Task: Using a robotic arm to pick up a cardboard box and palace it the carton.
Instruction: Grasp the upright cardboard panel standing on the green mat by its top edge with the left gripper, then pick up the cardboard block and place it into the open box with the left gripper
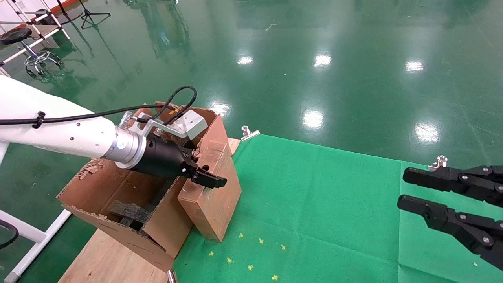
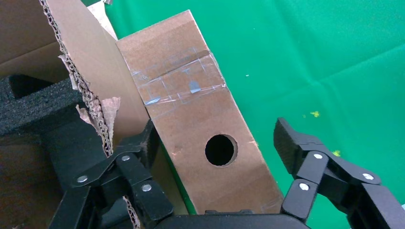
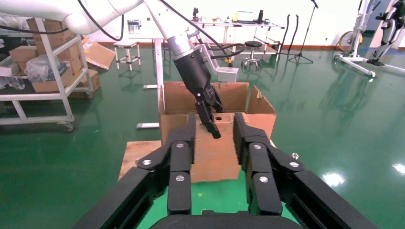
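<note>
The small reddish-brown cardboard box (image 1: pixel 212 196) leans tilted against the carton's near wall on the green mat. Its taped top with a round hole shows in the left wrist view (image 2: pixel 191 119). The white robotic arm (image 1: pixel 78 135) reaches over the large flapped carton (image 1: pixel 106 188), which holds black foam (image 1: pixel 129 214). My left gripper (image 1: pixel 200 175) is open and straddles the box's top end (image 2: pixel 217 138): one finger sits between flap and box, the other stands clear of its far side. My right gripper (image 1: pixel 408 188) is nearly closed, empty and idle at the right (image 3: pixel 213 131).
The green mat (image 1: pixel 322 204) covers the table, with silver clamps (image 1: pixel 248 133) at its far edge and yellow flecks (image 1: pixel 251 251) in front. The carton rests on a wooden board (image 1: pixel 102 259). Shelves and a stool stand across the green floor (image 3: pixel 43 71).
</note>
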{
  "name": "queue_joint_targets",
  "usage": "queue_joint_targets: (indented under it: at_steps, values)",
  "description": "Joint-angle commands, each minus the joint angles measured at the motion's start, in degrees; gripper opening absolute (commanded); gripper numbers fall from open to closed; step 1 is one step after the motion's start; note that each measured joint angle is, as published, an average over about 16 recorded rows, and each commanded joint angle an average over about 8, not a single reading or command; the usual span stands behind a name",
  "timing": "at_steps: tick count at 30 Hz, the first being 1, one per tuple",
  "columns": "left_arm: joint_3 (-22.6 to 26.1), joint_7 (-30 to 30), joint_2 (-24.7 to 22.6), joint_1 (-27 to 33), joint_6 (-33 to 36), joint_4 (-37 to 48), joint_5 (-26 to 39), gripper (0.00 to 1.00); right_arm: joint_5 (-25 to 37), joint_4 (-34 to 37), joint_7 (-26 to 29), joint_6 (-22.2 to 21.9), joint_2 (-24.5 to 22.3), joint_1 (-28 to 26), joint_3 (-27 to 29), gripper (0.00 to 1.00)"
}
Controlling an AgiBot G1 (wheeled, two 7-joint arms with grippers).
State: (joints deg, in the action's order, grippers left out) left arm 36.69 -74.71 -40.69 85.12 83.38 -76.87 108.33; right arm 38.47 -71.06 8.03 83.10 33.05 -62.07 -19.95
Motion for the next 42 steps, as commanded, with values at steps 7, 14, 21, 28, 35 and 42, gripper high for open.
queue_joint_targets:
  at_steps: [7,14,21,28,35,42]
  values:
    - [-0.09,0.03,0.02,-0.01,-0.14,0.05,-0.07,0.0,0.0,0.0,0.0,0.0,0.0,0.0,0.0,1.0]
    - [-0.23,1.13,0.12,0.47,-0.31,0.68,-0.17,0.0,-0.01,0.0,0.0,0.0,0.0,0.0,0.0,1.0]
    - [-2.47,7.0,1.86,2.9,-0.95,1.53,-3.64,0.0,-0.01,0.0,0.0,0.0,0.0,0.0,0.0,1.0]
    - [-8.01,17.79,5.76,9.11,-1.03,6.84,-11.39,0.0,-0.01,0.0,0.0,0.0,0.0,0.0,0.0,1.0]
    - [-11.62,26.68,9.72,18.52,1.93,16.26,-13.96,0.0,-0.01,0.0,0.0,0.0,0.0,0.0,-0.01,1.0]
    - [-9.91,34.5,12.24,24.62,5.13,25.49,-8.91,0.0,-0.01,0.0,0.0,0.0,0.0,0.0,-0.01,1.0]
